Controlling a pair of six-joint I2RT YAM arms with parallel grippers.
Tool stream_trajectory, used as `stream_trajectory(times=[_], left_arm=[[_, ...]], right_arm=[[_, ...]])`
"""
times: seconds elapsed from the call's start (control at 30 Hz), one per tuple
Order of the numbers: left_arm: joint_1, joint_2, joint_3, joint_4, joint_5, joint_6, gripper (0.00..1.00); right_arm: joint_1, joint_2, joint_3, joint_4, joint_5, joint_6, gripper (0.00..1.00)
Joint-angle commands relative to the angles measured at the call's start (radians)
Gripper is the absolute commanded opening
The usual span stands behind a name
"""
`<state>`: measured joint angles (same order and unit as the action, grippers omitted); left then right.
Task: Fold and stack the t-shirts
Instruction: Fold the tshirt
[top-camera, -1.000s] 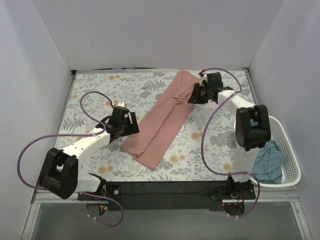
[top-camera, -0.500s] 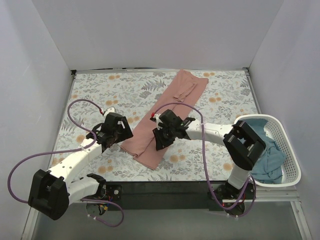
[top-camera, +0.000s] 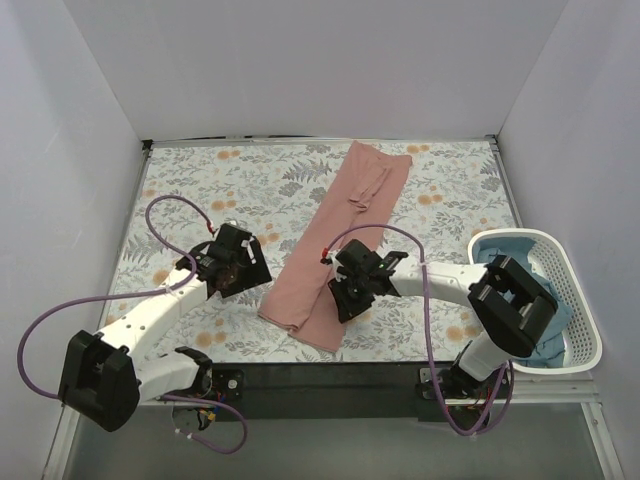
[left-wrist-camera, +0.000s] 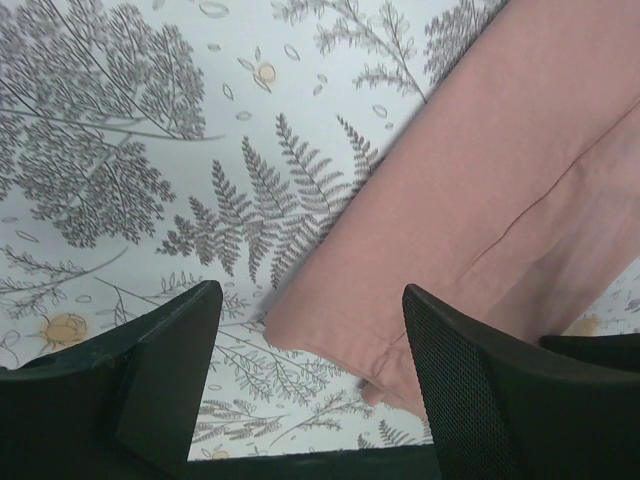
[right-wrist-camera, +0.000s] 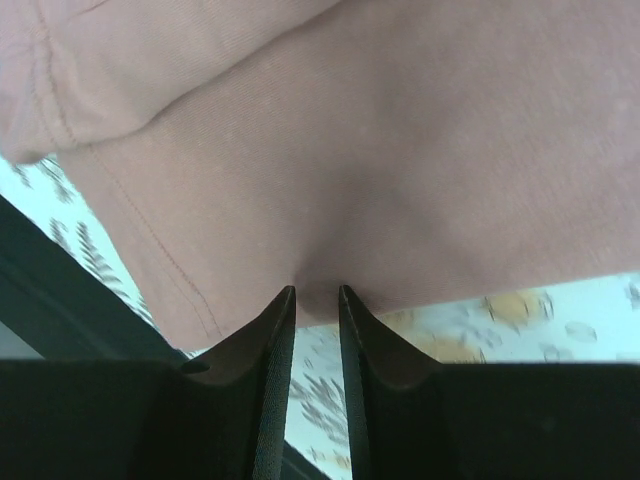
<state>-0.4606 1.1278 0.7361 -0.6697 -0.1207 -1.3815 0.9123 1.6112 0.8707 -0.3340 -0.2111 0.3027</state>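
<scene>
- A floral cloth (top-camera: 190, 180) is spread over the table, which is enclosed by white walls (top-camera: 320, 70). A white basket (top-camera: 588, 310) is set at the right edge, with a teal t-shirt (top-camera: 500, 247) inside.
- The pink t-shirt (top-camera: 345, 215) is laid as a long diagonal strip from upper middle to lower middle.
- Only in the right wrist view is the right gripper (right-wrist-camera: 317, 292) seen slightly open at the shirt's hem. In the left wrist view the left gripper (left-wrist-camera: 312, 295) is shown with jaws wide apart at the strip's lower left corner.
- A second ago the right gripper was at the strip's upper end; it is now found at the lower end, which is shifted rightward.
</scene>
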Motion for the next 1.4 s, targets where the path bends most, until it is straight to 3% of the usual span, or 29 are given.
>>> stream_trajectory(times=[0.0,0.2,0.33,0.53,0.8,1.37], left_arm=[[-0.053,0.012,0.029,-0.079,0.044,-0.040,0.72],[-0.219,0.061,0.017,-0.116,0.033,-0.161,0.73],[-0.262,0.090,0.002,-0.134,-0.002,-0.203,0.73],[-0.311,0.139,0.048,-0.136,0.007,-0.209,0.67],[-0.374,0.188,0.023,-0.142,-0.002,-0.243,0.54],[-0.443,0.265,-0.017,-0.087,0.007,-0.269,0.42]], right_arm=[[0.007,-0.026,-0.094,-0.224,0.139,-0.036,0.31],[0.008,-0.174,-0.145,-0.275,0.207,0.047,0.35],[0.013,-0.322,-0.162,-0.281,0.188,0.215,0.39],[0.049,-0.413,-0.228,-0.266,0.207,0.415,0.45],[0.117,-0.415,-0.268,-0.240,0.248,0.512,0.49],[0.234,-0.297,-0.185,-0.246,0.297,0.566,0.46]])
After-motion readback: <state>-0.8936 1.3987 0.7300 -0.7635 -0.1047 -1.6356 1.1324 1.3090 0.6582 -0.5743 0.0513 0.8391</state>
